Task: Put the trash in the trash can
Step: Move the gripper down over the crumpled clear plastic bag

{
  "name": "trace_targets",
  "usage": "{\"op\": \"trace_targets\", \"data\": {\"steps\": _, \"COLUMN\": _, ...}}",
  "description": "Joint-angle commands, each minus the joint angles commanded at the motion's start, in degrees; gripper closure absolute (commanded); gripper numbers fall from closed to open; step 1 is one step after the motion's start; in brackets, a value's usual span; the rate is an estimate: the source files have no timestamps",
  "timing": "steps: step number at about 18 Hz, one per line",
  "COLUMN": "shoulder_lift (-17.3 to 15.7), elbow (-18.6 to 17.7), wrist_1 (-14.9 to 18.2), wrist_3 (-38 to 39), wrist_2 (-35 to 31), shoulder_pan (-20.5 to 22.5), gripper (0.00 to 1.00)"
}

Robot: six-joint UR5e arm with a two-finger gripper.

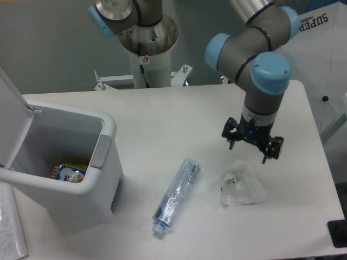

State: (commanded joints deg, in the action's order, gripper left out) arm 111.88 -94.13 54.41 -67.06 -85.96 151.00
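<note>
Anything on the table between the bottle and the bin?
No. In the fixed camera view, only bare table lies between the bottle and the bin. The wrapper sits on the bottle's other side.

**Trash on the table, bin open**

The gripper [248, 146] is still well above the wrapper [242, 186], fingers spread. The bottle [176, 195] is laid beside the bin [106, 179]. A snack packet [67, 173] is seen inside.

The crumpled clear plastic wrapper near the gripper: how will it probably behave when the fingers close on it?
The crumpled clear plastic wrapper looks thin and creased, so it will probably collapse rather than resist. It seems very light and may slide on the smooth white table if only nudged. The open gripper hovers above it, not yet touching.
</note>
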Motion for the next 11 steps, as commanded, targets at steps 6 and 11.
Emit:
{"op": "trace_targets", "data": {"steps": 6, "shoulder_lift": 2.3, "elbow": -2.6, "wrist_1": -8.3, "wrist_3": -0.2, "wrist_2": 0.1, "shoulder_pan": -1.0, "gripper": 0.00}}
{"op": "trace_targets", "data": {"steps": 11, "shoulder_lift": 3.0, "elbow": -3.3, "wrist_1": -8.2, "wrist_3": -0.2, "wrist_2": -0.3, "shoulder_pan": -1.1, "gripper": 0.00}}
